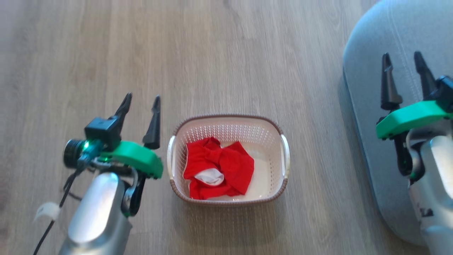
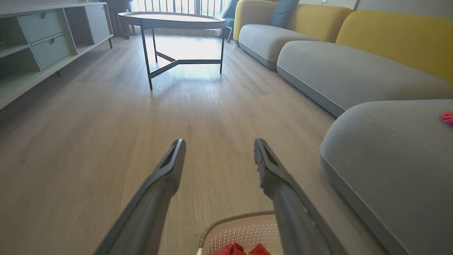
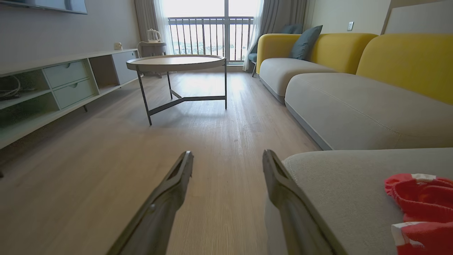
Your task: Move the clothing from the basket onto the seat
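Observation:
A crumpled red garment with a white panel, the clothing point(image 1: 217, 168), lies in the left half of the cream basket point(image 1: 272, 132) on the wood floor. My left gripper point(image 1: 141, 101) hovers open and empty just left of the basket; its wrist view catches the basket's rim point(image 2: 240, 219) and red fabric point(image 2: 240, 249) at the bottom. My right gripper point(image 1: 403, 60) stands open and empty over the edge of the grey seat point(image 1: 368, 53). Another red and white garment point(image 3: 421, 209) rests on the seat point(image 3: 339, 191), right of the right gripper point(image 3: 226, 159).
A round coffee table point(image 3: 177, 63) on thin black legs stands ahead on the wood floor point(image 1: 226, 53). A low cabinet point(image 3: 53, 88) runs along the left wall. Grey and yellow sofa sections point(image 3: 354, 102) line the right side.

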